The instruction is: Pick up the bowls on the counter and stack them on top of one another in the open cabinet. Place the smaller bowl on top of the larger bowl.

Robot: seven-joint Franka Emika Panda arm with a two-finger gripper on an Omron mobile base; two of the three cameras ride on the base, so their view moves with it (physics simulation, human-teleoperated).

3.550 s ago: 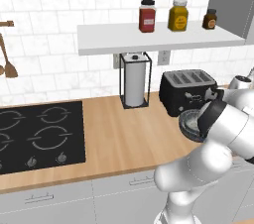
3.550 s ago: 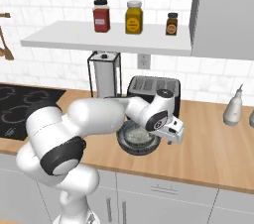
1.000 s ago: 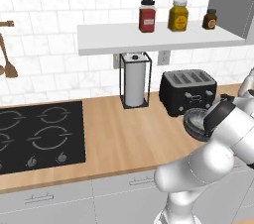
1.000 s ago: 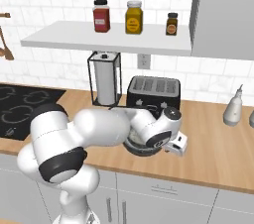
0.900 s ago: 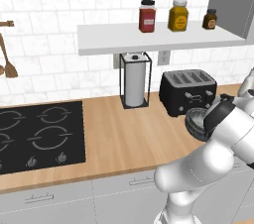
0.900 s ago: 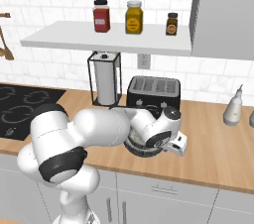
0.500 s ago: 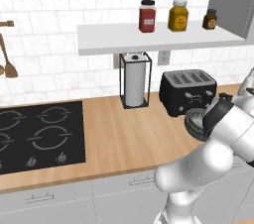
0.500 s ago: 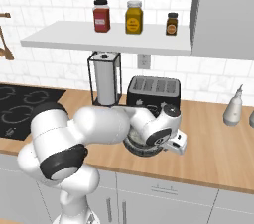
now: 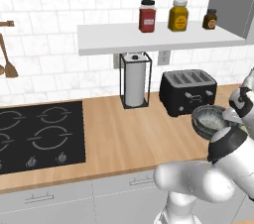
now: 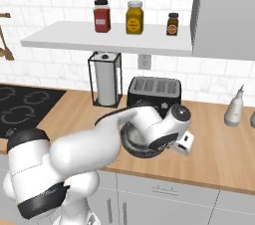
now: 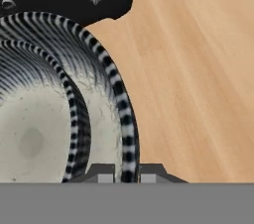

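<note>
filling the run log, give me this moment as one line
phase: grasping | gripper: fingers straddle larger bowl rim | smaller bowl: nested inside it | location: counter, by toaster | shelf: no bowls

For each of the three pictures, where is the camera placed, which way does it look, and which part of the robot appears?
Left base view: behind-left, looking over the counter; arm lower right.
Right base view: behind-right; arm lower left, bent over the bowls.
Hand view: on the hand, looking down; fingertips straddle the larger bowl rim.
Both base views share the toaster, towel roll and shelf.
</note>
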